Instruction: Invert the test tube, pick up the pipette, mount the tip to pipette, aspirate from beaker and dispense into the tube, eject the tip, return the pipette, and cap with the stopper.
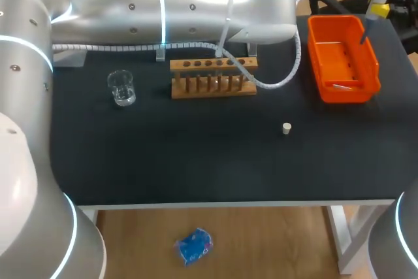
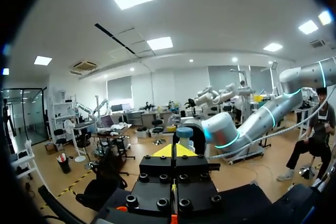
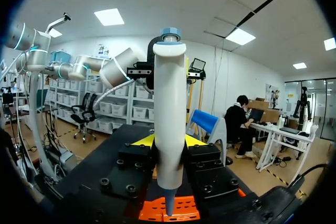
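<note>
The right wrist view shows the grip: the right tool (image 3: 169,141) is clamped on the upright pipette (image 3: 169,108), above the orange tray (image 3: 186,208). The left wrist view shows the left tool (image 2: 175,151), tips together. In the head view, the tray sits at the black tabletop's (image 1: 196,168) far right corner, the beaker (image 1: 122,87) near the left edge, the rack (image 1: 213,78) at the far edge, and the stopper (image 1: 286,127) alone right of the middle.
</note>
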{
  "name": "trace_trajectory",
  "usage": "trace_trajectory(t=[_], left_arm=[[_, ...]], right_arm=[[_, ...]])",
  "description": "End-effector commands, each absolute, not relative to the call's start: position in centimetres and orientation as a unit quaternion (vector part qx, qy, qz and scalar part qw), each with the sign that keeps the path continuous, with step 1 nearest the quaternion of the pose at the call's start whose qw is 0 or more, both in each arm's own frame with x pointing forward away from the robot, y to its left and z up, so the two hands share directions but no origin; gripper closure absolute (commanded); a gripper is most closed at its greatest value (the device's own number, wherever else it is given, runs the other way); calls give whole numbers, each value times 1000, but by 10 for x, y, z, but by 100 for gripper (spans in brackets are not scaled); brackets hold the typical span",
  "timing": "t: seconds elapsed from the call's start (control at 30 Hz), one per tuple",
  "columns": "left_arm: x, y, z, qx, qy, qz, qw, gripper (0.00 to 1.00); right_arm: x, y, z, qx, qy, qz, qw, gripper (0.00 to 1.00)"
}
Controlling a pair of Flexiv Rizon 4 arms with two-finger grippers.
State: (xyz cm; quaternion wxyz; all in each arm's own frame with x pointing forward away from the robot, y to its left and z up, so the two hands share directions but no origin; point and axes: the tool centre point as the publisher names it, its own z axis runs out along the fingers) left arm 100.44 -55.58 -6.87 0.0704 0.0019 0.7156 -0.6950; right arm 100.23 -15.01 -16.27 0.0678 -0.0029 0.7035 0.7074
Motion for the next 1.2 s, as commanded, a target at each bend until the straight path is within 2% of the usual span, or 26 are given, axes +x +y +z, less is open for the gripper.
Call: trace_trajectory(t=[0.03,0.07,0.1,0.13,0.17,0.47,0.73,1.2], left_arm=[[1002,-546,-58,6,711,-698,77,100],[1002,-545,-55,7,711,-699,79,100],[1002,-542,-52,8,711,-699,80,58],[1002,-540,-49,11,708,-701,82,25],[1001,-538,-45,12,704,-705,82,0],[984,-506,-32,-1,733,-672,101,0],[955,-465,-36,-74,756,-643,95,0],[955,-465,-36,-74,756,-643,95,0]], right_arm=[[1003,-151,-160,-5,704,707,66,100],[1003,-151,-160,-5,704,707,66,100],[1003,-151,-160,-5,704,707,66,100],[1003,-151,-160,-5,704,707,66,100],[1003,-151,-160,-5,704,707,66,100],[1003,-151,-160,-5,704,707,66,100],[1003,-151,-160,-5,704,707,66,100],[1003,-151,-160,-5,704,707,66,100]])
